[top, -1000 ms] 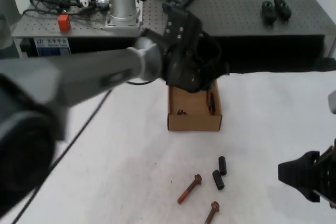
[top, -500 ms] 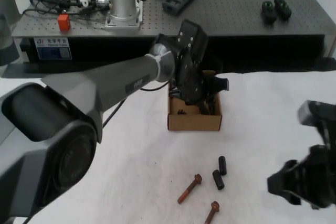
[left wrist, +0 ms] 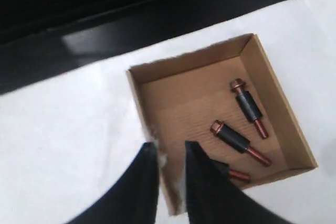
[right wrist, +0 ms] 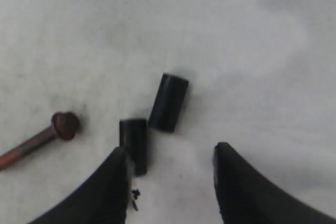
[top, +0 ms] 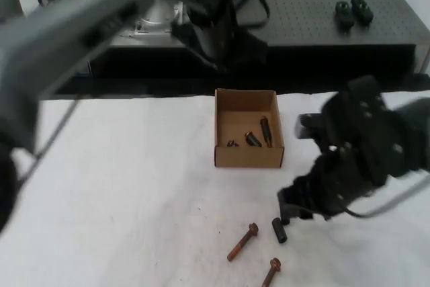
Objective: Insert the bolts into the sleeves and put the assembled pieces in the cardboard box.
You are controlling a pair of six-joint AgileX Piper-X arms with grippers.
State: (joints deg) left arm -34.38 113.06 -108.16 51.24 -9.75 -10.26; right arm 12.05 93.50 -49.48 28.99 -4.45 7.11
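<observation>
While beside bolts (top: pixel 242 242), sleeves (right wrist: pixel 168 102) near spread right end effector (right wrist: pixel 169 151); left end effector (left wrist: pixel 169 146) parted.

Left arm (top: pixel 101 5): mine, slanting across upper left of the high view. Left gripper (left wrist: pixel 170 148): fingers a narrow gap apart. Right arm (top: pixel 376 146): right of centre, bent downward. Right gripper (right wrist: pixel 170 150): fingers spread wide.

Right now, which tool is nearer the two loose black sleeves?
Right. The right tool hangs over the sleeves; the left tool is farther back, above the cardboard box.
</observation>
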